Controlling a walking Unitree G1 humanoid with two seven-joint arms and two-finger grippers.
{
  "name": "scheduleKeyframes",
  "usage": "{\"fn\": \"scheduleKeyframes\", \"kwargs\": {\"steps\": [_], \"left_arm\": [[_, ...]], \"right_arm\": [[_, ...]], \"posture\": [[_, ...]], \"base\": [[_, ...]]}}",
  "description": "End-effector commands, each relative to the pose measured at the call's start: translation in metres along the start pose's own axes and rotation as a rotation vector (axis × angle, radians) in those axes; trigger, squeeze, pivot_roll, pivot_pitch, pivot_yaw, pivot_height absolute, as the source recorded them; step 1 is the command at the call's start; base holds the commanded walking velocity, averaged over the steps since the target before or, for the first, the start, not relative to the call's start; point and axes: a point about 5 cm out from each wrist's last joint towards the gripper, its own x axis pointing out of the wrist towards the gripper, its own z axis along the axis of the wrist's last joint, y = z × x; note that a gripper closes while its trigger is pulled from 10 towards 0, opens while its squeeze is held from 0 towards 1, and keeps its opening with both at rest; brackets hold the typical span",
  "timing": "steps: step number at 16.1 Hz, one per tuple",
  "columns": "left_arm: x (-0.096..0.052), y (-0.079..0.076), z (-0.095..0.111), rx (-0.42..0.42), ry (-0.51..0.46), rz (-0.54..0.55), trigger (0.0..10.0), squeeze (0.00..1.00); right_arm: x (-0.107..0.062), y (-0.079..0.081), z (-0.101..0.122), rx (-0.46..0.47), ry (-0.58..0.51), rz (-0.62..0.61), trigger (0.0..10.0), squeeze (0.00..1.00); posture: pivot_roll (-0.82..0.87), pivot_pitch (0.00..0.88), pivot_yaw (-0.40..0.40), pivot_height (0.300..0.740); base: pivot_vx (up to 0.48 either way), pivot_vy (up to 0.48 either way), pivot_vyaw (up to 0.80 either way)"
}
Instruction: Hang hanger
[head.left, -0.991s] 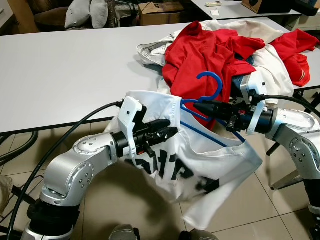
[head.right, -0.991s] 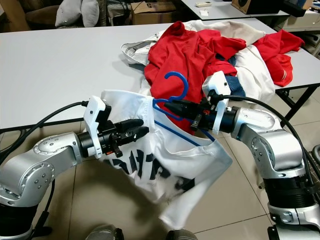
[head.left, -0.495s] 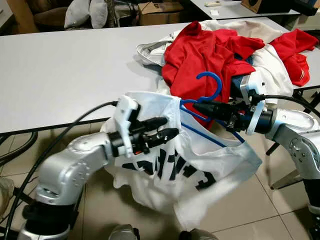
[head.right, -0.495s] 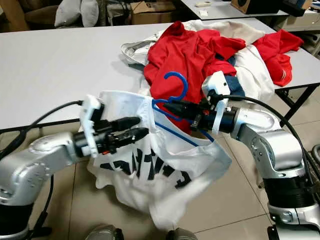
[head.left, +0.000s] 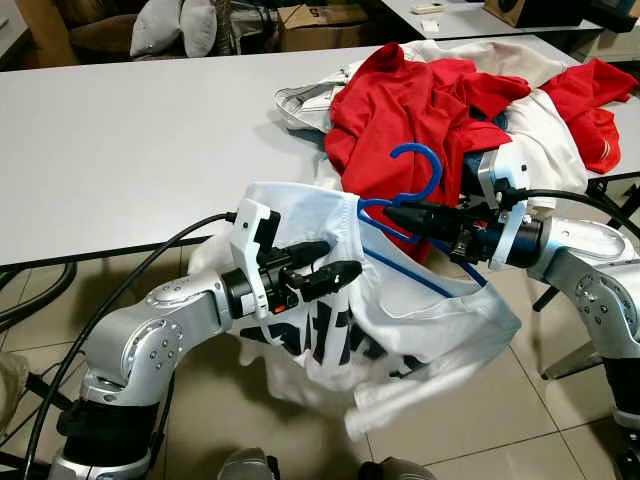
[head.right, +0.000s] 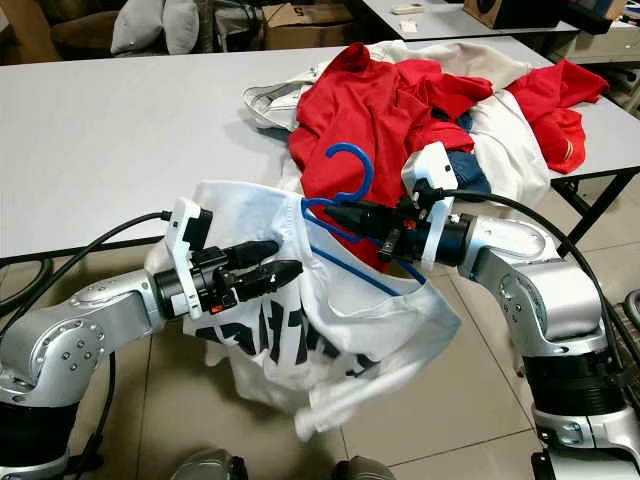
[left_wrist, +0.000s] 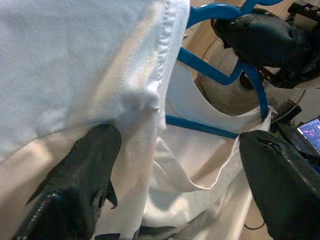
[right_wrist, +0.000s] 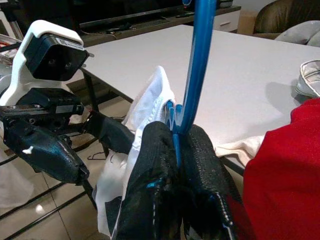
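A grey table (head.left: 130, 140) heaped with red clothes (head.left: 420, 100) stands on tiled floor (head.left: 500, 410).

The hanger (head.left: 415, 190) looks like smooth, glossy blue plastic. The white shirt (head.left: 420, 310) is soft matt cloth with black print, and the red clothes (head.left: 420, 110) are also matt cloth. The table (head.left: 130, 150) has a smooth, matt grey top. The arms (head.left: 150, 340) are silver metal with a slight shine. The floor tiles (head.left: 500, 420) are smooth and slightly glossy.

Hanger (head.left: 412, 160) blue; shirt (head.left: 420, 320) white, black lettering; pile (head.left: 420, 100) red and white; counter (head.left: 130, 130) white.
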Motion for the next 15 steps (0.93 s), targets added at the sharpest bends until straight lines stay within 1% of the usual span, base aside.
{"fn": "scheduleKeyframes", "kwargs": {"steps": [1, 3, 4, 5, 7, 8, 9, 10, 11, 15], "left_arm": [[0.007, -0.003, 0.01, -0.004, -0.046, -0.006, 10.0, 0.0], [0.014, -0.011, 0.011, -0.003, -0.047, -0.043, 10.0, 0.0], [0.015, -0.012, 0.011, 0.0, -0.045, -0.045, 10.0, 0.0], [0.017, -0.012, 0.01, 0.038, -0.025, -0.025, 10.0, 0.0], [0.021, -0.006, 0.008, 0.134, 0.016, 0.069, 10.0, 0.0], [0.023, -0.002, 0.009, 0.174, 0.021, 0.124, 10.0, 0.0], [0.024, 0.004, 0.015, 0.209, -0.002, 0.216, 9.1, 0.0], [0.024, 0.004, 0.015, 0.209, -0.002, 0.216, 9.1, 0.0], [0.024, 0.006, 0.02, 0.207, -0.033, 0.273, 0.0, 0.0], [0.025, 0.006, 0.026, 0.243, -0.071, 0.301, 0.0, 0.0]], "right_arm": [[0.001, 0.001, 0.013, -0.037, -0.032, 0.009, 10.0, 0.0], [0.003, 0.001, 0.013, -0.039, -0.029, 0.003, 10.0, 0.0], [0.003, 0.001, 0.012, -0.04, -0.029, 0.0, 10.0, 0.0], [0.004, 0.001, 0.012, -0.04, -0.027, -0.011, 10.0, 0.0], [0.007, 0.0, 0.012, -0.038, -0.029, -0.033, 10.0, 0.0], [0.009, 0.0, 0.012, -0.038, -0.032, -0.044, 10.0, 0.0], [0.011, -0.002, 0.014, -0.038, -0.045, -0.073, 10.0, 0.0], [0.011, -0.002, 0.014, -0.038, -0.045, -0.073, 10.0, 0.0], [0.013, -0.003, 0.016, -0.035, -0.06, -0.096, 10.0, 0.0], [0.015, -0.003, 0.016, -0.029, -0.071, -0.098, 10.0, 0.0]], "posture": [[-0.1, 0.0, -0.004, 0.74], [-0.1, 0.0, -0.002, 0.74], [-0.1, 0.0, -0.002, 0.74], [-0.1, 0.0, -0.001, 0.74], [-0.1, 0.0, 0.0, 0.74], [-0.1, 0.0, 0.001, 0.74], [-0.1, 0.0, 0.002, 0.74], [-0.1, 0.0, 0.002, 0.74], [-0.1, 0.0, 0.002, 0.74], [-0.1, 0.0, 0.001, 0.74]], "base": [[0.0, 0.0, 0.0], [0.0, 0.0, 0.0], [0.0, 0.0, 0.0], [0.0, 0.0, 0.0], [0.0, 0.0, 0.0], [0.0, 0.0, 0.0], [0.0, 0.0, 0.0], [0.0, 0.0, 0.0], [0.0, 0.0, 0.0], [0.0, 0.0, 0.0]]}}
